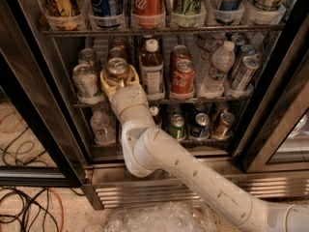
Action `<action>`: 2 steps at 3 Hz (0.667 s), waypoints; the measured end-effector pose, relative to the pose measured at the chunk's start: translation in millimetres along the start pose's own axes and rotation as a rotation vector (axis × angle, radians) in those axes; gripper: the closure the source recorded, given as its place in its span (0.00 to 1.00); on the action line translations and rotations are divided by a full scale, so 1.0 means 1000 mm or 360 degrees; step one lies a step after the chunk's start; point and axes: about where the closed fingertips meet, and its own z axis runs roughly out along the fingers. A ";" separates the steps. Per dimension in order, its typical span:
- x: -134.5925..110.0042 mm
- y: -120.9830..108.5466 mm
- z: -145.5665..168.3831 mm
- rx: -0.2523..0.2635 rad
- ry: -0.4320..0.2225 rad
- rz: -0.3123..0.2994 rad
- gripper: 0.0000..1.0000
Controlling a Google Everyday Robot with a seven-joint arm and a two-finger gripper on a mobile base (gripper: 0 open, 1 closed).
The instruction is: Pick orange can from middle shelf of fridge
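Note:
The orange can [117, 67] is held just above the middle shelf [203, 100] of the fridge [159, 178], second lane from the left, front of its row. My gripper [119, 77] reaches in from below and is shut on the orange can, one cream finger on each side of its body. The can is upright, lifted off the rack. My white arm [193, 173] runs from the lower right up to the shelf and hides the can's lower part.
A pale silver can [85, 79] stands just left of the orange can and a brown bottle [151, 66] just right. Red Coca-Cola cans [182, 76] and a water bottle [218, 64] stand further right. A dark door frame [275, 124] is at right. Cables [24, 211] lie on the floor.

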 end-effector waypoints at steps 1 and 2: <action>-0.011 0.003 -0.009 -0.0039 -0.0026 -0.0024 1.00; -0.020 0.004 -0.021 -0.0087 -0.0046 -0.0049 1.00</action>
